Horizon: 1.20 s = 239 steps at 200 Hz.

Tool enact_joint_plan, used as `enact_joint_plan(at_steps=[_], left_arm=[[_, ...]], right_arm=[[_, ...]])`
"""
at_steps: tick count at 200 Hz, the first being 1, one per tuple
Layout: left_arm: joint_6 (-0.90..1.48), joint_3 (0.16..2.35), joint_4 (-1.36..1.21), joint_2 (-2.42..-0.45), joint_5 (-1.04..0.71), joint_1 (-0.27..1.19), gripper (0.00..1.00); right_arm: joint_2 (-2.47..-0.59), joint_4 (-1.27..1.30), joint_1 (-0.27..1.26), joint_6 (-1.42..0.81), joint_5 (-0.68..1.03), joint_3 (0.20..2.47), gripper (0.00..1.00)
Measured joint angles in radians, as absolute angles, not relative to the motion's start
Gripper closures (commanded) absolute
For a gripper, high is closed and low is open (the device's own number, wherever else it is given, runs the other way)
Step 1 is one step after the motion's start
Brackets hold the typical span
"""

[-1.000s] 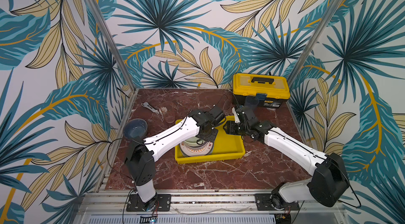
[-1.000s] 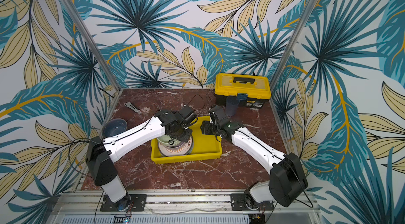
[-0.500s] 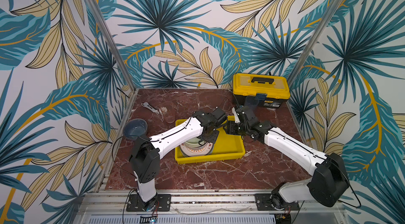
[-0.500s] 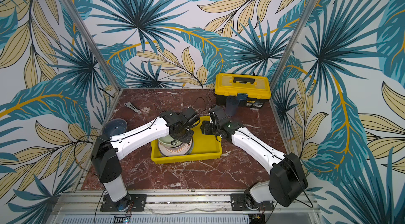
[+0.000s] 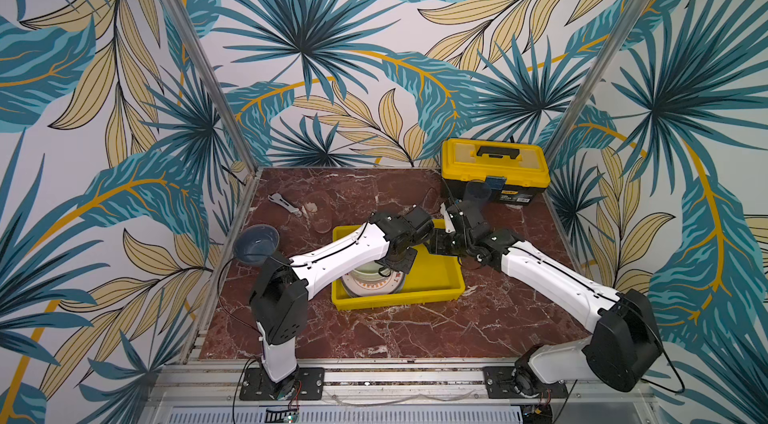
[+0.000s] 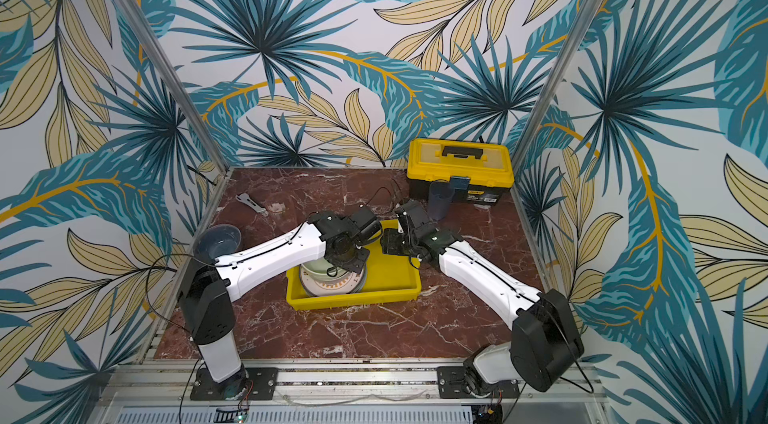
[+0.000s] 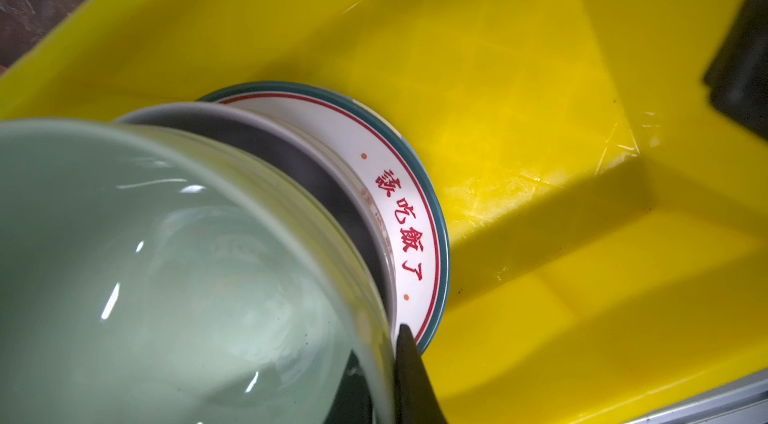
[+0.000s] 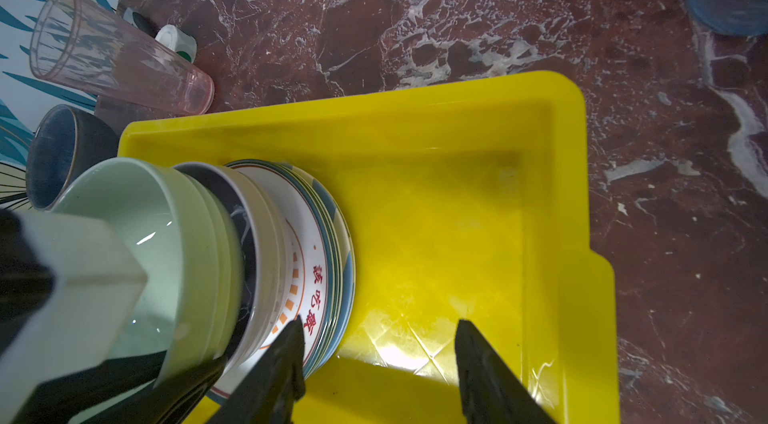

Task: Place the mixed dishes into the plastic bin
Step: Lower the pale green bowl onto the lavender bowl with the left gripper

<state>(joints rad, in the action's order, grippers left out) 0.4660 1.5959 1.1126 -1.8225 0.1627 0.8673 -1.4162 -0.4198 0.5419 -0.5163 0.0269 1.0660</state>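
Pale green bowl (image 7: 166, 256) tops my bin (image 5: 440, 276) stack (image 8: 320, 235), left gripper (image 5: 395, 267) clamping its rim, right gripper (image 8: 378, 330) spread; tumblers (image 8: 120, 52), blue-grey bowl (image 5: 255, 241) outstanding.

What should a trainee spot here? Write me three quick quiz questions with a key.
1. True or false: the right gripper is shut on a plate.
2. What sits topmost on the stack in the bin? A) plate B) green bowl C) spoon
3. How many dishes show outside the bin?
Key: 1 false, it is open and empty. 2 B. 3 three: clear tumbler upright, blue tumbler upright, blue bowl.
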Motion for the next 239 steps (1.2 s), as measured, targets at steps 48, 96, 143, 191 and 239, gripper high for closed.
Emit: enact_joint_plan(at_steps=[48,96,143,191,239], left_arm=[[0.469,1.596,1.100,-1.826,0.180,0.867,0.85],[0.469,1.599,1.094,-1.826,0.205,0.868,0.79],[0.469,1.600,1.094,-1.826,0.206,0.869,0.79],[0.468,1.599,1.095,-1.814,0.198,0.870,0.79],[0.462,1.575,1.096,-1.746,0.169,0.870,0.76]], right_arm=[[-1.416,-0.419,0.542,-0.516,0.027,1.066,0.40],[-1.427,-0.415,0.542,-0.516,0.027,1.066,0.40],[-1.428,-0.415,0.542,-0.516,0.027,1.066,0.40],[-1.430,-0.415,0.542,-0.516,0.028,1.066,0.40],[-1.445,-0.408,0.542,-0.517,0.035,1.066,0.40]])
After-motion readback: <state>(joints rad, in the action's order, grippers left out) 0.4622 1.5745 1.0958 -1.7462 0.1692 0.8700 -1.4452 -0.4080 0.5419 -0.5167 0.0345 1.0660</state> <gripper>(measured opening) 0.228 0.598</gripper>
